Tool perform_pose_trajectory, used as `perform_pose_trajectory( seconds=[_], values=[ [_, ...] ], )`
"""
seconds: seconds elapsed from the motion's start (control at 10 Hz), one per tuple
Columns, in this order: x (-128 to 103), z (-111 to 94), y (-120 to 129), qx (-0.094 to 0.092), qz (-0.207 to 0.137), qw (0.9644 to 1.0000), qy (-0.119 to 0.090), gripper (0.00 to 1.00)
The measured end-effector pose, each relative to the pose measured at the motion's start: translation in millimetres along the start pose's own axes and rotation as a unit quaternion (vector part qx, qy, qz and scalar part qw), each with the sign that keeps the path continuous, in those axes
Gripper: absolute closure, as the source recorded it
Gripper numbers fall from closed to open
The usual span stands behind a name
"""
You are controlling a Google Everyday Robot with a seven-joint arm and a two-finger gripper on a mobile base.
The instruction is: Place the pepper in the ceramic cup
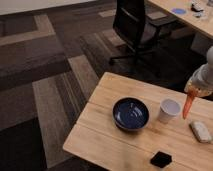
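the gripper (192, 95) hangs at the right edge, above the wooden table (115, 132), closed on the top of the orange pepper (187, 106), which points down just right of the white cup (169, 110). left of the cup sits a dark blue bowl (131, 113). a whitish block (201, 131) and what looks like a small black object (161, 159) lie nearer the front edge.

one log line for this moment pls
gripper: shut on pepper | pepper: hanging, right of ceramic cup | not yet in cup
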Motion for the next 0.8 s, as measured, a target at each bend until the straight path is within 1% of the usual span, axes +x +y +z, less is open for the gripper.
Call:
perform_pose_trajectory(
  seconds=[0.1, 0.2, 0.3, 0.4, 0.5, 0.6, 0.7, 0.8],
  values=[
    [-15.9, 3.9, 8.7, 0.0, -0.017, 0.9996, -0.024, 1.0],
    [-27.0, 6.6, 21.9, -0.006, -0.038, 0.9983, -0.043, 1.0],
    [-34.4, 8.9, 37.5, -0.015, -0.067, 0.9955, -0.065, 1.0],
    [-32.1, 10.8, 47.5, -0.02, -0.095, 0.9923, -0.077, 1.0],
    [-27.3, 13.0, 54.8, -0.028, -0.123, 0.9879, -0.091, 1.0],
    [-28.6, 16.0, 55.4, -0.038, -0.148, 0.9813, -0.117, 1.0],
    [-30.9, 17.8, 58.0, -0.047, -0.155, 0.9785, -0.128, 1.0],
    [-33.4, 22.7, 61.2, -0.061, -0.162, 0.9747, -0.142, 1.0]
  ],
)
